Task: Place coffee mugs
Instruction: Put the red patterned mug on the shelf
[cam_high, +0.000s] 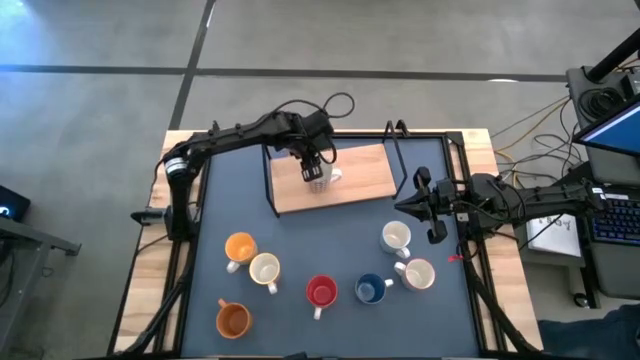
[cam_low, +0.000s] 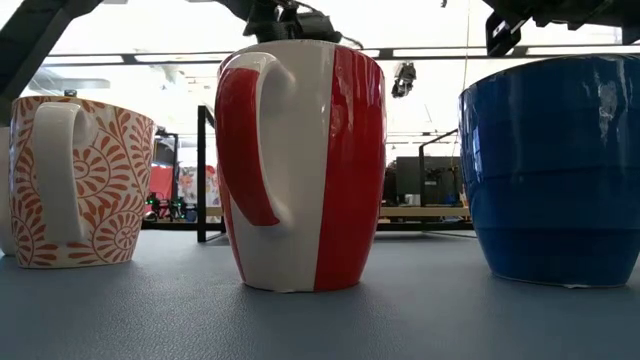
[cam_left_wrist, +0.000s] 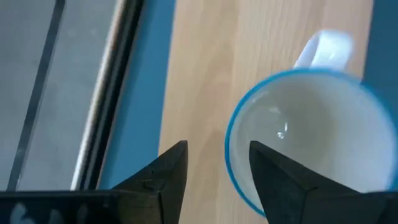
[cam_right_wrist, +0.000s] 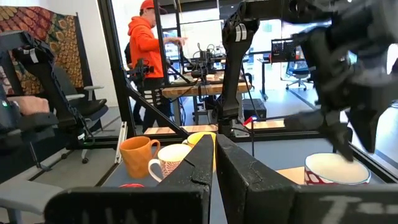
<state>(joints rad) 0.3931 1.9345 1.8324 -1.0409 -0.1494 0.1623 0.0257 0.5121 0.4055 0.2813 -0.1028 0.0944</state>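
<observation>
We see the left gripper (cam_high: 312, 170) over the wooden board (cam_high: 362, 180), fingers spread, one inside the white mug (cam_left_wrist: 311, 140) rim. Right gripper (cam_high: 422, 205) waits, fingers pressed together, near cream mug (cam_high: 396, 237).

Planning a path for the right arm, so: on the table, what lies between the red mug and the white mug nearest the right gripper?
In the high view, the blue mug lies between the red mug and that white mug, just below the direct line.
</observation>
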